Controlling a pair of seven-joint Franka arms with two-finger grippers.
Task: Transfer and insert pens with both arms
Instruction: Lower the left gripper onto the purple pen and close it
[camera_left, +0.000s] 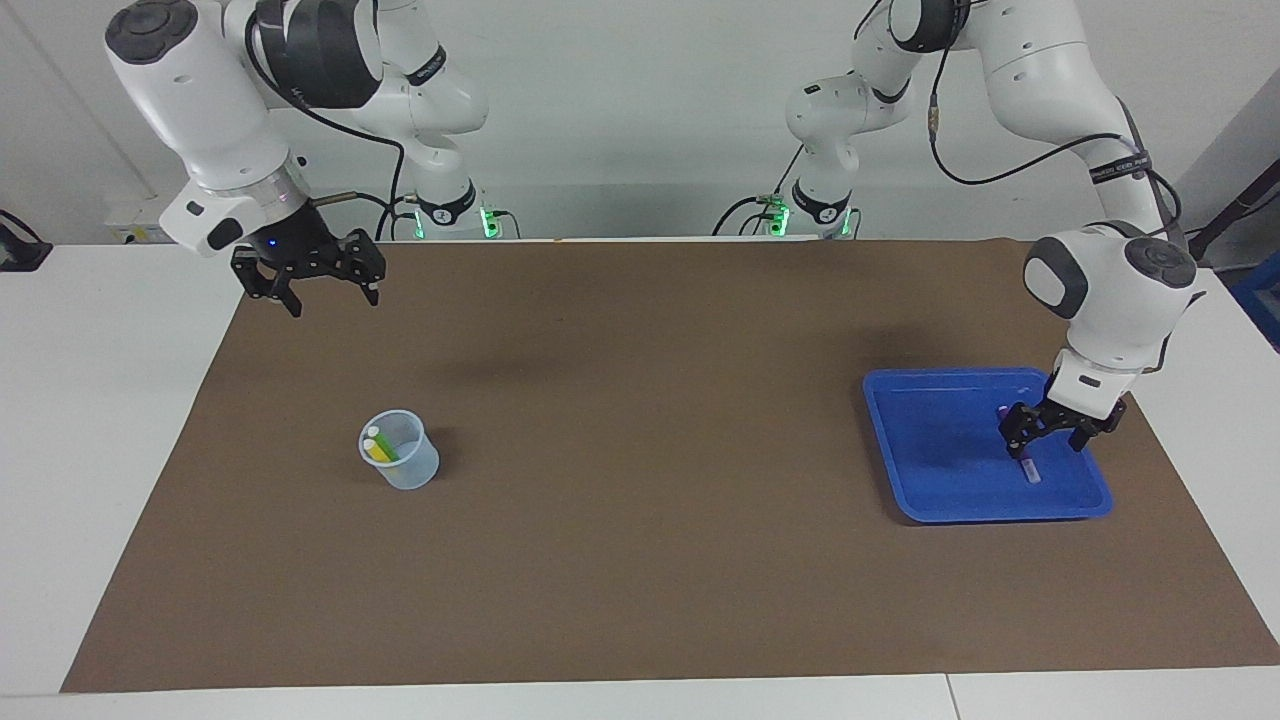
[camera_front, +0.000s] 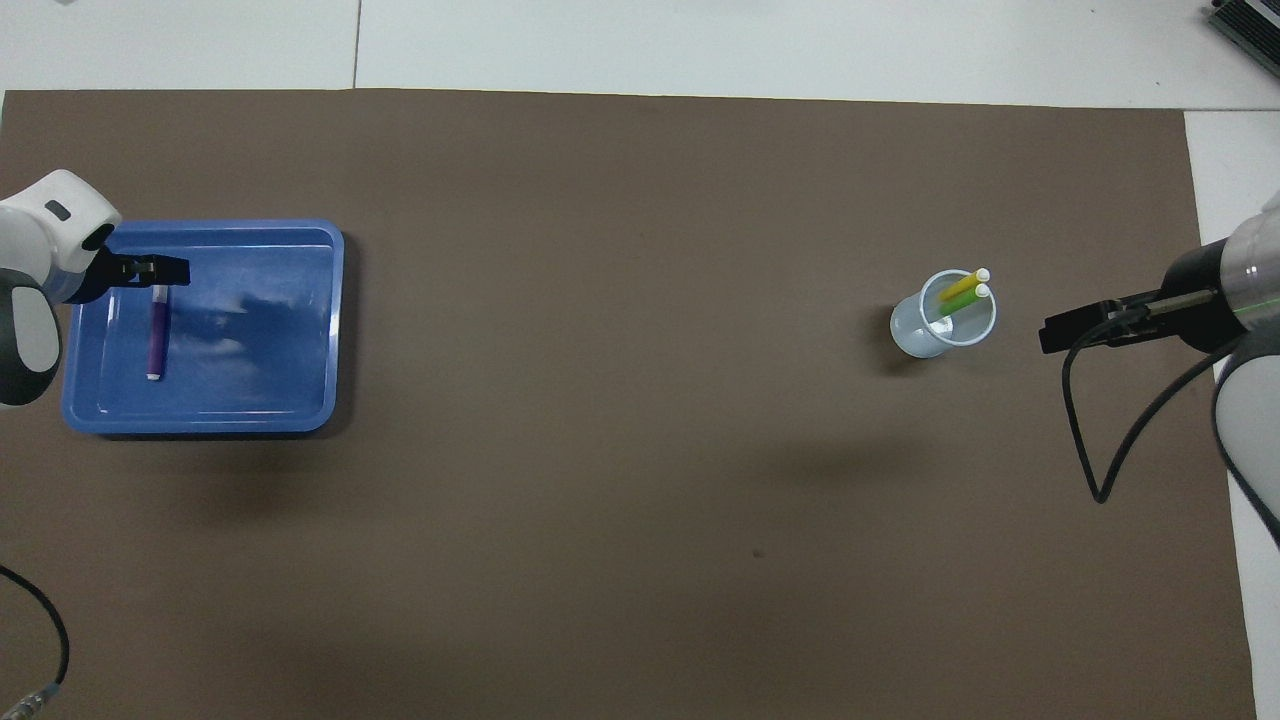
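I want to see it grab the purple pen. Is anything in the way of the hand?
No. The left hand is over the purple pen, which lies alone in the tray. Nothing visible lies on the mat toward the cup either.

Counting it up: three pens total, one yellow pen (camera_front: 964, 284) and one green pen (camera_front: 960, 303) standing in the single clear cup (camera_front: 938, 338), plus one purple pen (camera_front: 157, 333) lying in the one blue tray (camera_front: 300, 330). Two robot arms, each with one gripper, over one brown mat (camera_front: 640, 500).
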